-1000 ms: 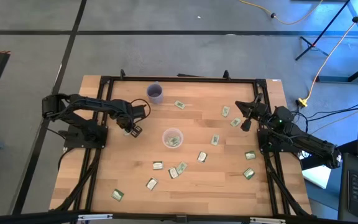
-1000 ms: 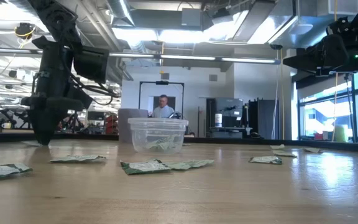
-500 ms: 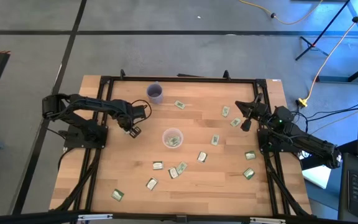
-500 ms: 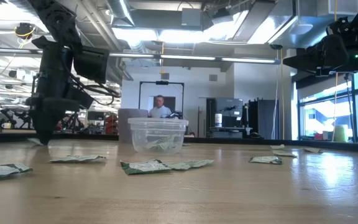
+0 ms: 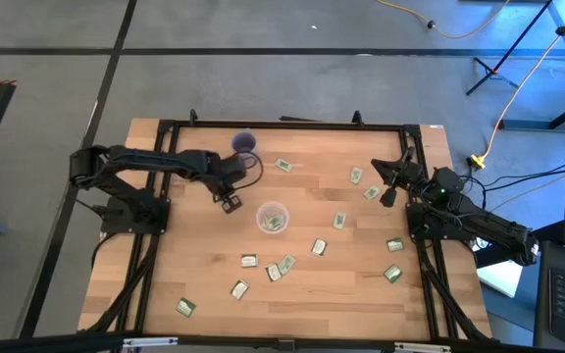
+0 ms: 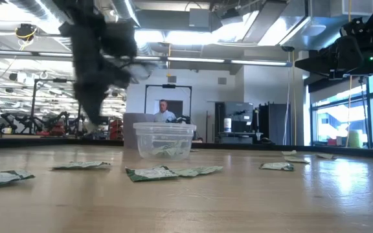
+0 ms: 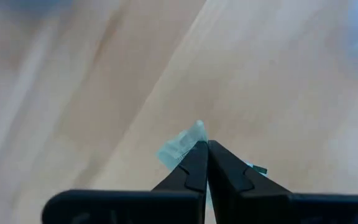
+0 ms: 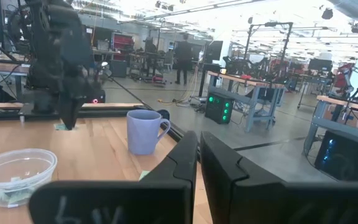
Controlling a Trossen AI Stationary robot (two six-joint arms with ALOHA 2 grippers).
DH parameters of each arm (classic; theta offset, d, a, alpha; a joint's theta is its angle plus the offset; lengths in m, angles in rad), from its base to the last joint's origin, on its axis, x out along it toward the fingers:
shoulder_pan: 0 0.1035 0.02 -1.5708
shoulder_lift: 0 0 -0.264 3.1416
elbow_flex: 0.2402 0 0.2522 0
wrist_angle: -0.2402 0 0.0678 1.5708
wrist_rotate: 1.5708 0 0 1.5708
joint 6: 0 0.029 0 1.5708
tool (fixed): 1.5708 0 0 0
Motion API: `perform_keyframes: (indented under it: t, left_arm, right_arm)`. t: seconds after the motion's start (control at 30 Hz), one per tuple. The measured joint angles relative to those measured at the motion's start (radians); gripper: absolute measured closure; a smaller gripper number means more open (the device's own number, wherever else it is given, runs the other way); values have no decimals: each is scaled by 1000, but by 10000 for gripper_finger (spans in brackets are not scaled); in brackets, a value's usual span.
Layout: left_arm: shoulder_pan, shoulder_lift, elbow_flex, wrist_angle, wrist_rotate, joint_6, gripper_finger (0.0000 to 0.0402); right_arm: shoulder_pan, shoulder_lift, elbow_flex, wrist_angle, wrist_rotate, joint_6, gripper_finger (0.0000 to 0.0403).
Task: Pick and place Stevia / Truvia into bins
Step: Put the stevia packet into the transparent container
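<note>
Nearest to us on the wooden surface, we see the loose sachets: one at the near left, another a little farther in, then a cluster of three near the middle, and one toward the near right. Somewhat farther lie one near the centre and one at the right, just beside the right arm's base.

At mid-depth stands the clear cup, upright, with a few sachets already lying inside it; in the low view we see green and white paper at its bottom. A sachet lies to its right.

Just beyond the cup and to its left hangs the left end effector, off the surface. Its fingers are clenched on a sachet, whose pale green end sticks out past the fingertips in the left wrist view.

Farther off on the right, the right end effector waits above the right edge of the surface, its fingers drawn together with nothing between them. Sachets lie near it.

Farthest, a sachet rests right of the purple cup, which stands upright near the far edge and is partly covered by the left arm.
</note>
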Motion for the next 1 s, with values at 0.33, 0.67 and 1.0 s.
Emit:
perform_keyframes:
  t: [0.33,0.67,1.0]
  left_arm:
    - [-113,14,114,298,3,184,399]
    - [-198,233,263,228,6,279,399]
    - [-248,403,367,150,16,339,399]
  right_arm:
    - [0,0,0,0,0,0,377]
    - [0,0,0,1,0,0,377]
    - [0,0,0,1,0,-3,377]
